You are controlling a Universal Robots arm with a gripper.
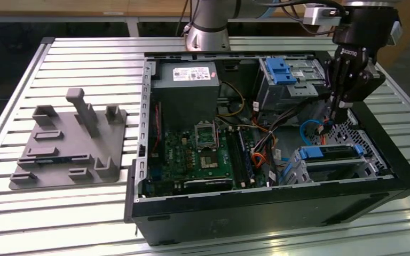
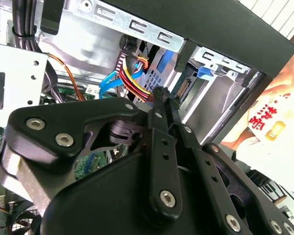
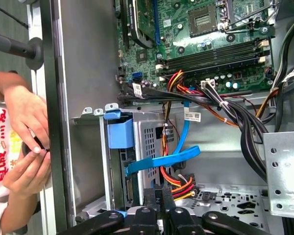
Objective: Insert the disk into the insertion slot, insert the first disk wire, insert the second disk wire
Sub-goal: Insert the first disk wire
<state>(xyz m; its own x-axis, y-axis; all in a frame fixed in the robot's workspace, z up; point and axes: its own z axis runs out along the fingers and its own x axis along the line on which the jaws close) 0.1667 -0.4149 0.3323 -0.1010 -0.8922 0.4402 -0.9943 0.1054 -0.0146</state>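
Although the fingertips (image 2: 161, 94) stand slightly apart, I cannot confirm what lies between them. The red-and-yellow wire bundle (image 3: 179, 182) ends right at the tips in both wrist views, so I judge the grip is there to steer its plug. The gripper (image 1: 339, 114) hangs nose-down inside the computer case (image 1: 262, 213), just beside the insertion slot (image 1: 301, 169), on the side where wires reach the disk (image 1: 330, 153). The disk lies flat in that slot, its blue carrier level with the bay, so the first step reads as done. A blue flat wire (image 3: 161, 159) runs to the disk's rear edge and appears plugged. A person's hands (image 3: 27, 117) are occupied outside the case wall, well apart from the arm.
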